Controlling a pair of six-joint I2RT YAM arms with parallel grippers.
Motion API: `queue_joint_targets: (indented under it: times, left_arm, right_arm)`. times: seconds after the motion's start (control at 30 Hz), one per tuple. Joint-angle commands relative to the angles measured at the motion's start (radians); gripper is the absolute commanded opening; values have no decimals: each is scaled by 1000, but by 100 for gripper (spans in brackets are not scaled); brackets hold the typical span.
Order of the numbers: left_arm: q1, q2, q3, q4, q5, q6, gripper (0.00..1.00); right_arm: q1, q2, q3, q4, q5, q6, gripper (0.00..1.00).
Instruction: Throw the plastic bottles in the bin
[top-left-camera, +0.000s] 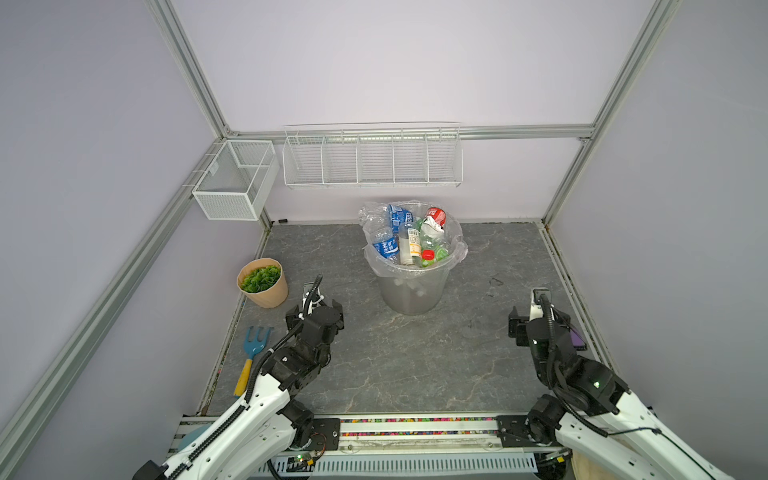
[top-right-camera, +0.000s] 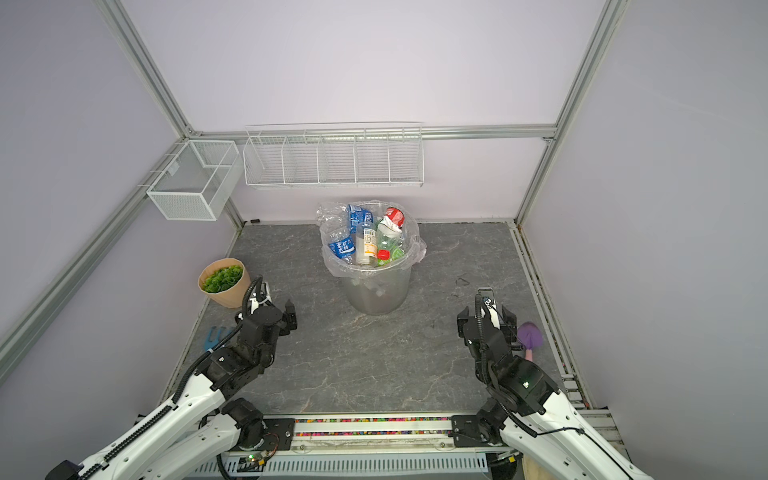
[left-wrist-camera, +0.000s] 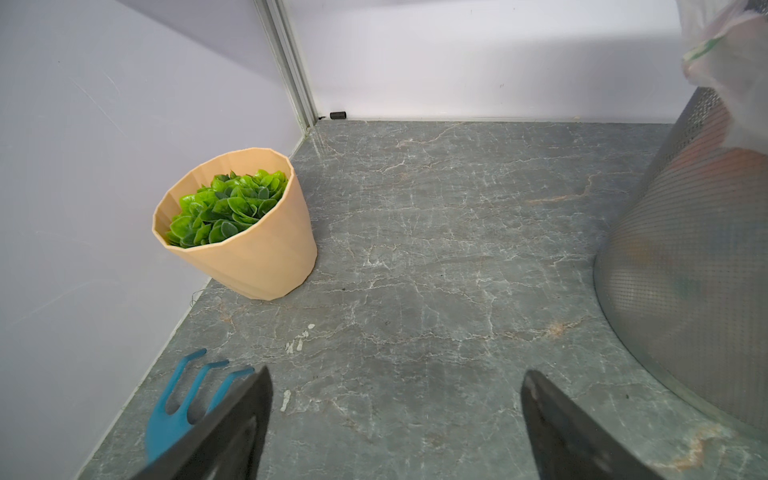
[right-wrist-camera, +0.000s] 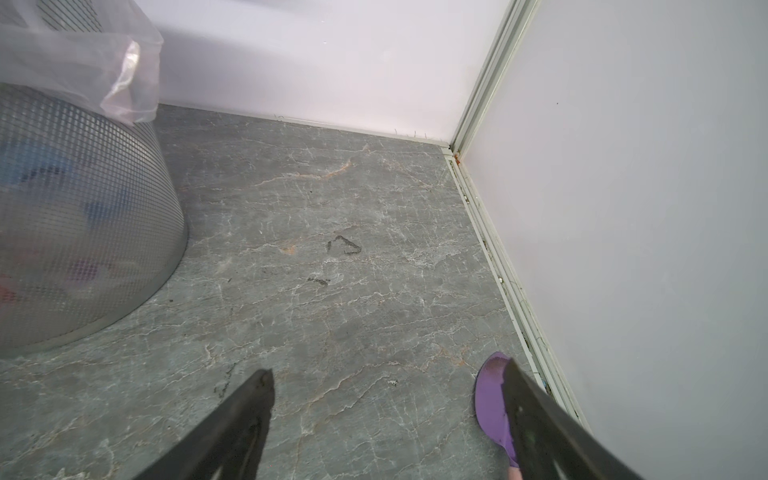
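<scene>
Bottles (top-left-camera: 409, 243) fill the bin (top-left-camera: 411, 293), leaves (top-left-camera: 261, 278) the pot (top-left-camera: 272, 298); left and right jaws wide, empty.

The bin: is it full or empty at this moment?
Full. In both top views the plastic bottles are heaped up to the rim of the bin, and some rise above it.

The bin (top-left-camera: 411, 293), a round grey translucent bucket lined with a clear bag (top-left-camera: 459, 249), is shown upright at mid-back of the tabletop (top-left-camera: 374, 365). The plastic bottles (top-left-camera: 409, 243), labelled blue, red, white and green, are heaped inside to its rim.
</scene>
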Motion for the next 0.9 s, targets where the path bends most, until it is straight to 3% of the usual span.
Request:
queue_joint_targets:
  times: [0.0, 0.23, 0.5, 0.87]
  left_arm:
    - [7, 2, -18, 21, -34, 13, 93]
    - [17, 32, -32, 34, -59, 15, 93]
    - [36, 73, -23, 61, -93, 45, 93]
    - [78, 124, -59, 183, -141, 114, 93]
  right_arm:
    - [-17, -4, -50, 50, 53, 28, 89]
    - [-29, 32, -106, 102, 48, 34, 89]
    - [-33, 116, -141, 115, 140, 114, 89]
    - [-57, 156, -181, 250, 70, -26, 89]
